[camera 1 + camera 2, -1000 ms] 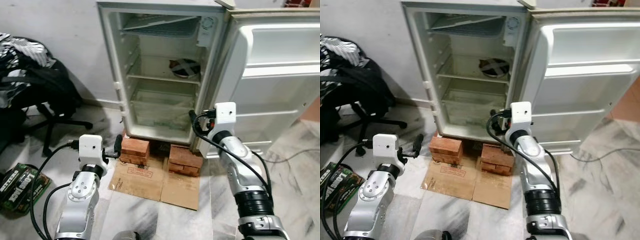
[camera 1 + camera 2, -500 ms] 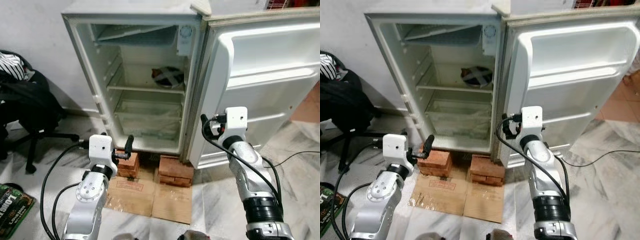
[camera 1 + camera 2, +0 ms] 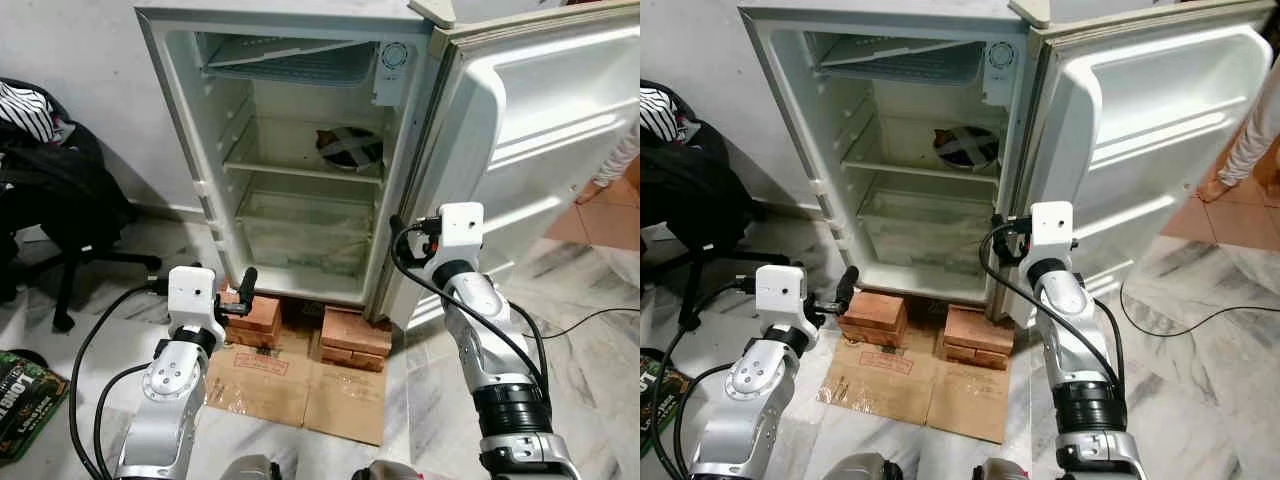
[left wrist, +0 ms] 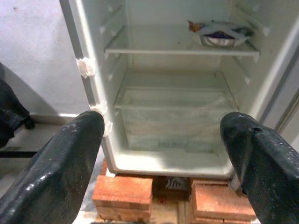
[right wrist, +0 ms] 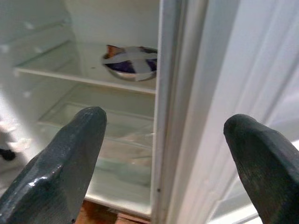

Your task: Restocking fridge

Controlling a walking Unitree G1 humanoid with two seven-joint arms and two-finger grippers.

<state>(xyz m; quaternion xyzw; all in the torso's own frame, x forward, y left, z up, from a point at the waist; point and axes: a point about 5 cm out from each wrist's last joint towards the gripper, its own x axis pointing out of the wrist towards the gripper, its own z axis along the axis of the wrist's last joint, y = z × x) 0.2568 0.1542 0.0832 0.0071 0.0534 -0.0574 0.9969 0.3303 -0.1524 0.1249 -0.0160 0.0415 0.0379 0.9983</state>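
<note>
Facing open fridge [image 3: 300, 150] w/ bowl [image 3: 350, 148]; both fingers spread.

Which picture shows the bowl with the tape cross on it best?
The right wrist view: the taped bowl on the fridge shelf looks biggest and sharpest there. The left wrist view shows it smaller, off toward a corner. Both eye views show it far off and small, deep inside the fridge.

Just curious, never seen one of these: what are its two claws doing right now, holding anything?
Left gripper: open, holding nothing, pointed at the fridge.
Right gripper: open, holding nothing, by the fridge door.
</note>
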